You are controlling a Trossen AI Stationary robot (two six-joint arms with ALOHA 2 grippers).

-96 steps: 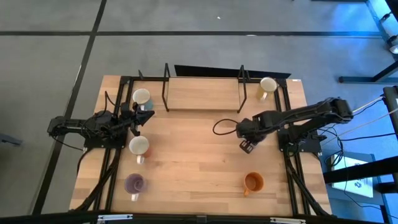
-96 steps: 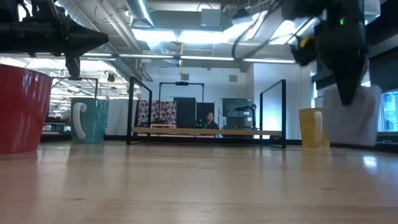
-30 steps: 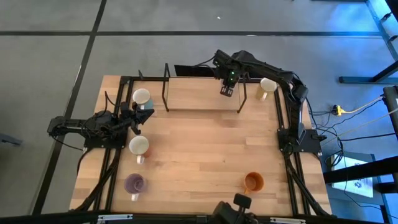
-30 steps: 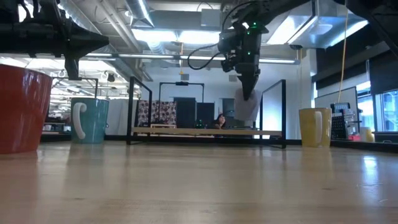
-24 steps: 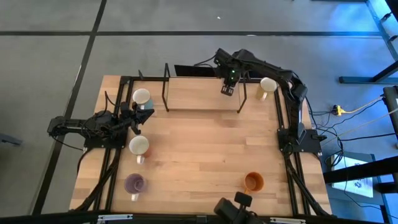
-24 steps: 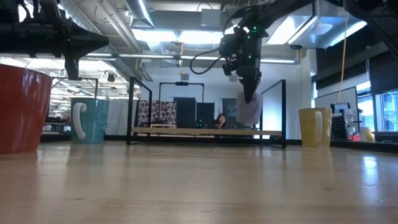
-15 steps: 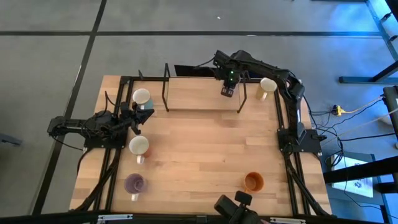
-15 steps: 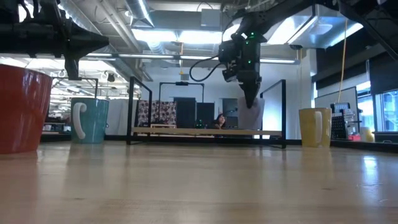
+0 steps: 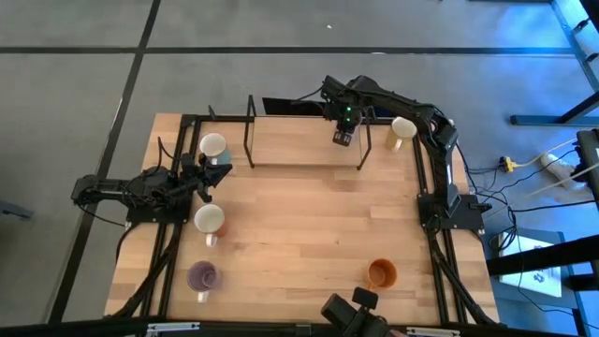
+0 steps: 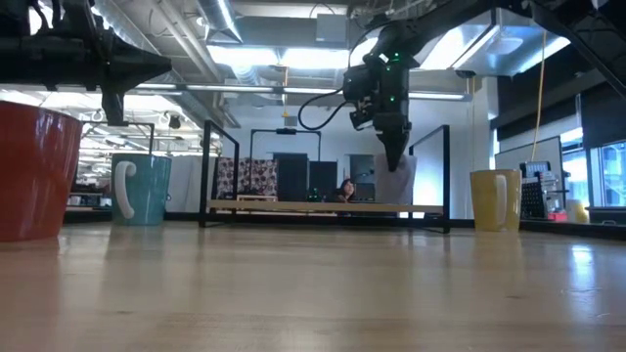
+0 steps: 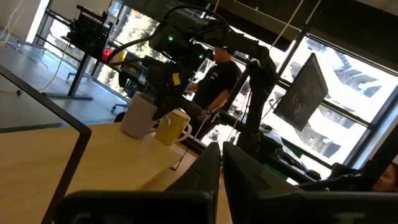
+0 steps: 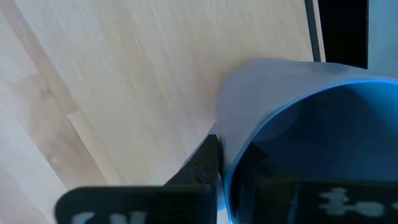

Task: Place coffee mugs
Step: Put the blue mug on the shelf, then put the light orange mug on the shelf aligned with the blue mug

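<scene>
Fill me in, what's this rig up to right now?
It is placing mugs. The right gripper is out over the raised shelf at the table's far edge, jaws pinching the wall of a pale lavender mug just above the shelf board. The left gripper waits at the left side, jaws shut, empty. Other mugs sit on the table: yellow, teal, red, purple and orange.

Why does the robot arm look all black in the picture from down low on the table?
Low view: bright ceiling lights shine from behind, so the right arm shows as a dark shape. Left wrist view: bright windows darken it the same way. High view: a patch of blue light lies on the floor.
</scene>
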